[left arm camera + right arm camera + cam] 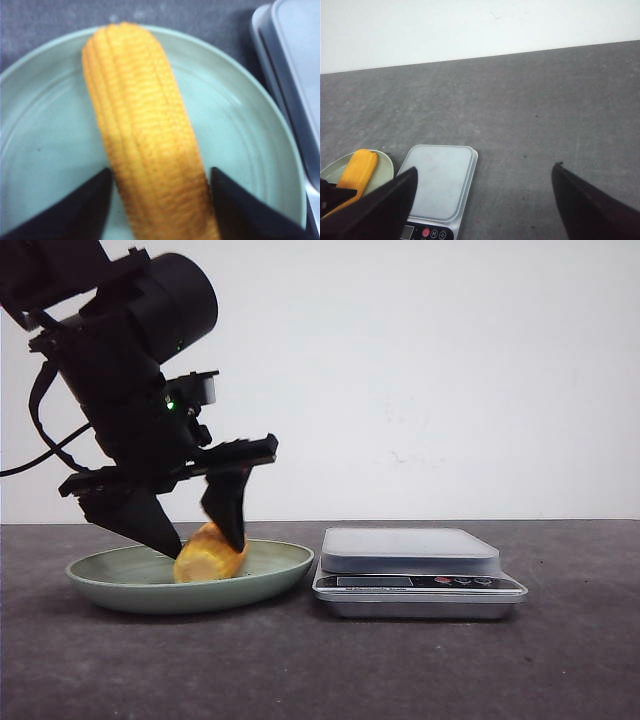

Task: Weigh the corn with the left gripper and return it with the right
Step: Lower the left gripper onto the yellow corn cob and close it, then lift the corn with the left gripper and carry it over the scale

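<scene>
Yellow corn (209, 554) half behind left tool (203, 536)

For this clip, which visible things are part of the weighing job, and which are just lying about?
Part of the job:
- corn, on the plate between the left gripper's fingers
- left gripper
- right gripper, open above the table
- scale, nothing on it
- green plate

Just lying about:
- nothing visible
</scene>
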You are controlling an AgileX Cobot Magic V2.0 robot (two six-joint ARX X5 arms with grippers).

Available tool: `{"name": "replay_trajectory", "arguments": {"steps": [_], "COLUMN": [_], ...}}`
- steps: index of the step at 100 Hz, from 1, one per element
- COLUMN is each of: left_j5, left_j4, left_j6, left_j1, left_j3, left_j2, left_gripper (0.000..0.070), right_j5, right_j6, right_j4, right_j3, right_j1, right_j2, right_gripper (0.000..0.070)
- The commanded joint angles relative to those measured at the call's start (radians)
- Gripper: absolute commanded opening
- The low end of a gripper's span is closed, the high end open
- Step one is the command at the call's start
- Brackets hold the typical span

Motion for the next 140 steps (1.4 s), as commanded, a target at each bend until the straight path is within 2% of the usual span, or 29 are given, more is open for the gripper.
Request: {"name": "replay_trajectory", "arguments": {"steps": [1,8,10,30,45,60,72,112,140], "left_j5": [-0.003,-0.003,-0.003,-0.003,-0.003,0.047,0.045,0.034,0.033], "left_j4": [0.007,0.005,0.004,-0.004,-0.071,-0.150,-0.213,-0.119,-0.058], "left_j6": [-0.008,-0.008,-0.008,-0.026,-0.012,-0.010,-0.007,-0.076,-0.098], "left_j1": [-0.009,-0.009,-0.009,-0.009,-0.015,-0.031,-0.076,-0.253,-0.277], "left_j3": [0.016,0.016,0.016,0.026,0.072,0.172,0.288,0.473,0.476], "left_j2": [0.017,0.017,0.017,0.006,-0.072,-0.167,-0.176,0.051,0.236], "left_gripper": [0.0129,0.0014,0.0000,0.0004,0.0004,0.0006,0.0006,0.0007,0.0007], "right_j5": [-0.001,0.000,0.000,0.001,0.002,0.003,0.003,0.002,0.002], "right_j6": [-0.005,-0.006,-0.006,-0.013,-0.013,-0.013,-0.013,-0.012,-0.012], "right_j4": [0.008,0.009,0.009,0.012,0.012,0.017,0.023,0.023,0.022], "right_j3": [0.021,0.021,0.021,0.021,0.021,0.021,0.021,0.021,0.021], "right_j1": [0.004,0.004,0.004,0.004,0.004,0.004,0.004,0.004,0.004], "right_j2": [0.003,0.003,0.003,0.003,0.003,0.003,0.003,0.003,0.003], "right_gripper": [0.0530,0.0530,0.0530,0.0530,0.0530,0.0530,0.0530,0.0530,0.0530]}}
